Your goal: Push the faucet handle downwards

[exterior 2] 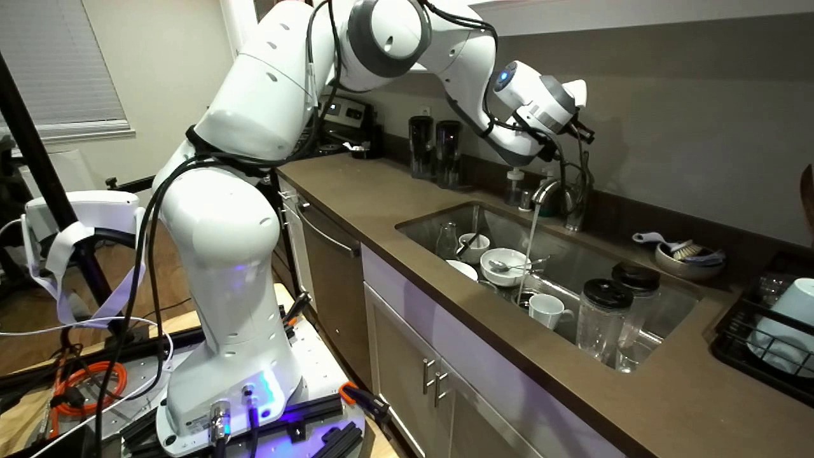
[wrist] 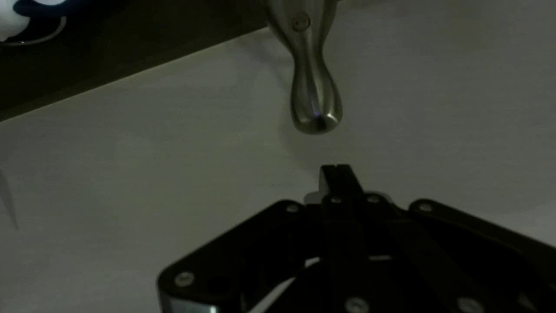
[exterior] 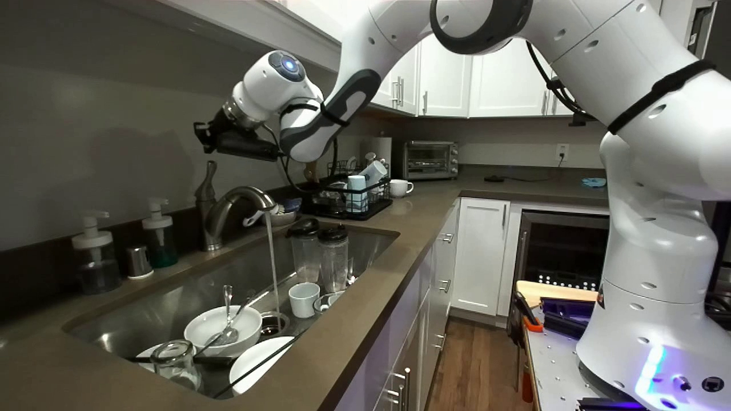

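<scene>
Fingers [wrist: 331,177] nr faucet handle [wrist: 313,93]; bowl [exterior: 201,327] w/ spoon [exterior: 229,335].

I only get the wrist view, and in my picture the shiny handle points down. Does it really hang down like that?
Observer: No. In an exterior view, the handle points up from the faucet.
Operator: Whoa! Is the claw lower than it, then, like in my picture?
Observer: No, the claw is really higher than the handle, as seen from outside.
Operator: And is the water on? I can't see any.
Observer: Yes. In both exterior views, water is running from the spout into the sink.
</scene>
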Controlling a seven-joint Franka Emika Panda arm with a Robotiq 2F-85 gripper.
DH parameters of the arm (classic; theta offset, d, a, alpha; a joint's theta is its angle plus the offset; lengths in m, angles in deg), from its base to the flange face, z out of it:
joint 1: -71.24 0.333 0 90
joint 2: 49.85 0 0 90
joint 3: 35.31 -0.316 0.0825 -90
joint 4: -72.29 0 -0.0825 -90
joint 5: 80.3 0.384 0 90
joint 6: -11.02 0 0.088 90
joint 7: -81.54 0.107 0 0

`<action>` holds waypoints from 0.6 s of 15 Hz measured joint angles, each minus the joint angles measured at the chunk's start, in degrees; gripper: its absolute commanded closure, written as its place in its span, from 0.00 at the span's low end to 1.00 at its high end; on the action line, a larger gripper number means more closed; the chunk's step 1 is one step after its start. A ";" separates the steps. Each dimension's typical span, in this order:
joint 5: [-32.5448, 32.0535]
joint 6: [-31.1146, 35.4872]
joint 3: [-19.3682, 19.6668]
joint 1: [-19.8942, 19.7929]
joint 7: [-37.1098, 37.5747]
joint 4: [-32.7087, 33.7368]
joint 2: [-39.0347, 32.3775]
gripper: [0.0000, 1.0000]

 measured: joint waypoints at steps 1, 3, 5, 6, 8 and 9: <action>0.00 0.30 -0.36 -0.19 0.00 -0.06 -0.02 0.96; -0.03 0.50 -1.10 -0.55 -0.06 -0.24 -0.05 0.96; -0.16 0.50 -1.65 -0.77 -0.65 -0.59 -0.05 0.96; -0.18 0.49 -2.20 -1.07 -1.40 -0.88 -0.04 0.96; -0.25 0.48 -2.98 -1.59 -2.80 -1.37 0.01 0.96; -0.30 0.47 -3.04 -1.67 -3.35 -1.42 0.05 0.96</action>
